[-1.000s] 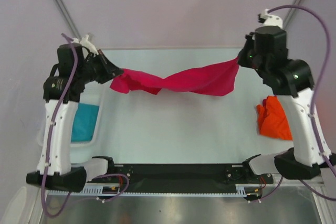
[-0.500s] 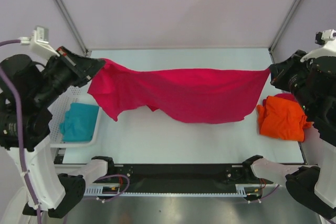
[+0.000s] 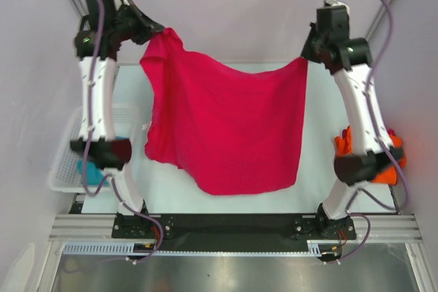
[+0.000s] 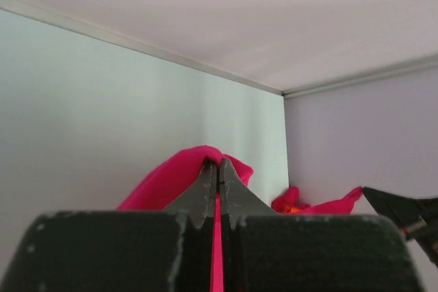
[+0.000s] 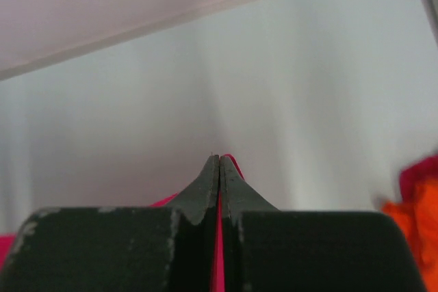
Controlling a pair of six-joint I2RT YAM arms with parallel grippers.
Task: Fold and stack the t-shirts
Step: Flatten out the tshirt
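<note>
A crimson-pink t-shirt hangs spread out above the table, held by its two top corners. My left gripper is shut on its top left corner and raised high at the back left. In the left wrist view the left gripper has the pink cloth bulging round its tips. My right gripper is shut on the top right corner, and in the right wrist view this gripper pinches a thin pink strip. An orange t-shirt lies crumpled at the right, partly behind the right arm. A teal t-shirt peeks from the basket.
A white mesh basket stands at the table's left edge, beside the left arm. The hanging shirt's lower edge reaches down toward the near middle of the white table. Enclosure walls and corner posts stand close behind both grippers.
Both arms have swung back, bringing the crimson-pink t-shirt from a low stretched band into a tall hanging sheet. The grippers have come closer together and stayed shut on its corners.
</note>
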